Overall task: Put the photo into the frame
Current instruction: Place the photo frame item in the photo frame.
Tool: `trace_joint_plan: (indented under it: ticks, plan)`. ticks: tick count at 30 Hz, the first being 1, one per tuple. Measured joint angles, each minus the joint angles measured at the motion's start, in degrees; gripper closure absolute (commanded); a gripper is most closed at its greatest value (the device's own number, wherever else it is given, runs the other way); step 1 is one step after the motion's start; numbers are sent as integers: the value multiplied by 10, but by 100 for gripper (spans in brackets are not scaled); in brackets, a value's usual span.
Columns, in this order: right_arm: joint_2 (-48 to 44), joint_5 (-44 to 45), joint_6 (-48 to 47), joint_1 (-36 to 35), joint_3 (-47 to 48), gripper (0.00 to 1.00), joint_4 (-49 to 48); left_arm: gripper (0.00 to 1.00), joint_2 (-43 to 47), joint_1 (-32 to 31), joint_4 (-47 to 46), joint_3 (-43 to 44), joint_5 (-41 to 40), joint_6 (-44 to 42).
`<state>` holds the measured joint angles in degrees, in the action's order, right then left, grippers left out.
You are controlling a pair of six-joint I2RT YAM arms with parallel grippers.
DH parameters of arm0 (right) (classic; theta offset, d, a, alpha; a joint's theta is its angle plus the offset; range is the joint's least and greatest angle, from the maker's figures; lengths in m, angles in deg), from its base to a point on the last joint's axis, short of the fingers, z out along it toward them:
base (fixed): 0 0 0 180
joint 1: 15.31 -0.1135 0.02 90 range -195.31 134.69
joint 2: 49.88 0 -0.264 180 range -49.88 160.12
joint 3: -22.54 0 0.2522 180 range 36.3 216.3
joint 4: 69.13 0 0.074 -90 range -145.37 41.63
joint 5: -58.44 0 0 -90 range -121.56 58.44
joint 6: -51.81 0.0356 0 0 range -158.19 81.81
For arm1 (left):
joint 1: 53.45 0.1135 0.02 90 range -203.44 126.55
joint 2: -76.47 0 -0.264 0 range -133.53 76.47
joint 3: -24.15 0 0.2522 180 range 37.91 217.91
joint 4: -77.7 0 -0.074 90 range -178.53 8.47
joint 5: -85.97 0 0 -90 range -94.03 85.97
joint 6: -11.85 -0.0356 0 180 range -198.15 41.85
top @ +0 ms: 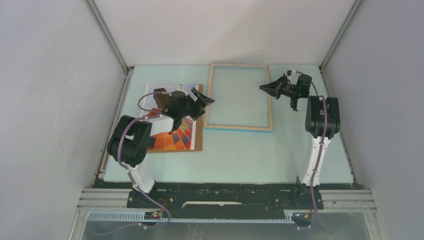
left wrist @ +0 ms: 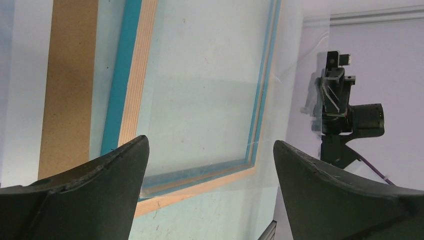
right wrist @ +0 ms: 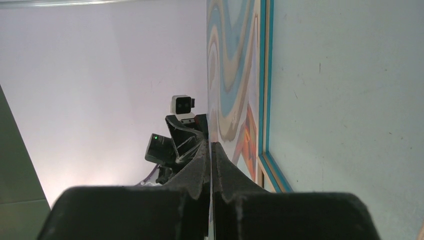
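Observation:
The frame (top: pixel 240 125) lies back up at the table's far middle, light wood with a turquoise near edge. The photo (top: pixel 172 139), orange-red balloon side up, lies to its left on a brown backing board (top: pixel 199 142); my left arm covers part of it. My left gripper (top: pixel 209 101) is open and empty just above the frame's left rail (left wrist: pixel 132 90); its jaws (left wrist: pixel 210 141) stand wide apart. My right gripper (top: pixel 263 88) is shut on the edge of a thin clear sheet (left wrist: pixel 295 75), tilted up over the frame's right rail. In the right wrist view its fingers (right wrist: pixel 210 145) pinch the sheet (right wrist: pixel 232 75), which mirrors the photo's colours.
The backing board shows as a brown strip in the left wrist view (left wrist: pixel 67 85). White enclosure walls (top: pixel 60 75) stand close on the left, right and back. My right arm (left wrist: pixel 350 120) shows behind the clear sheet.

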<state>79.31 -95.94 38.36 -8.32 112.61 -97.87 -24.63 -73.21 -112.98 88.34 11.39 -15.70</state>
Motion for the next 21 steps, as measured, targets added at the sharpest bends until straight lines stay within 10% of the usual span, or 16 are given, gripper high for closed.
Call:
trace_joint_plan:
  ticks: [21]
  plan:
    - [0, -9, 14, -3, -3, 100, -26, 6, -31, -3, 3, 14, 20, 3]
